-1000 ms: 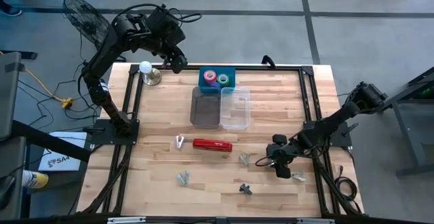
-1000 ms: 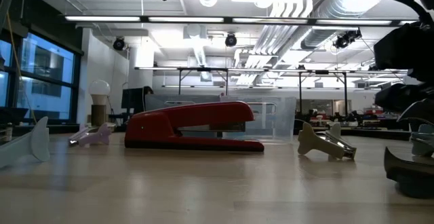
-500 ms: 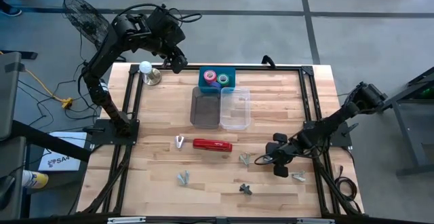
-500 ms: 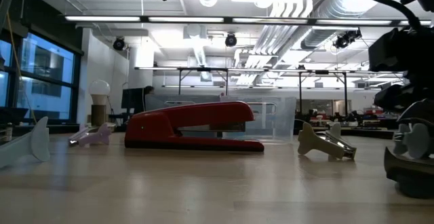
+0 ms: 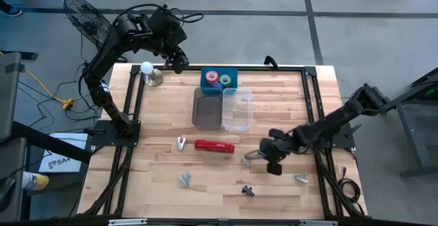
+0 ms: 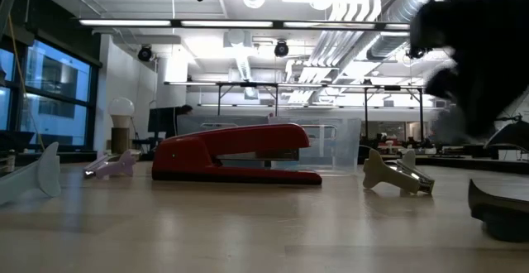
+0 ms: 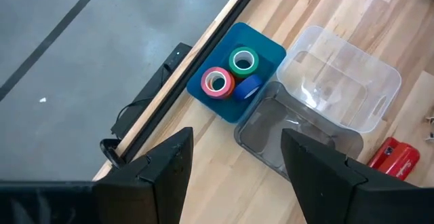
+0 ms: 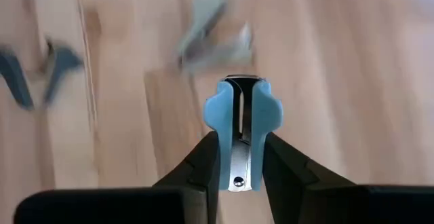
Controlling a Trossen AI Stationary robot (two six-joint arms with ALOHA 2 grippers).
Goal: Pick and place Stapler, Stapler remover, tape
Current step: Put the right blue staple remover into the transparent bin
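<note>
Wooden desk [image 5: 157, 178] carries: red stapler [image 5: 214, 146], blue bin [image 5: 219, 79] of tape rolls, two clear tubs [image 5: 237, 109], lamp [image 5: 151, 74], and scattered staple removers [image 5: 185, 179]

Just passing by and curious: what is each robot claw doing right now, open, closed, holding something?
Left gripper: open, empty, above the table's far edge.
Right gripper: closed on a blue staple remover.

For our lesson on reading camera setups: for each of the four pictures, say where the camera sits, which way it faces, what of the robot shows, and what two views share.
High view: overhead, straight down; table, both arms.
Low view: tabletop height, level across; stapler, blurred dark arm at right.
Left wrist view: on the raised left arm, looking down; left gripper open, tape in a blue bin.
Right wrist view: on the right arm, facing tabletop; right gripper holding a blue staple remover.
Shared: high and low views both show the stapler.
</note>
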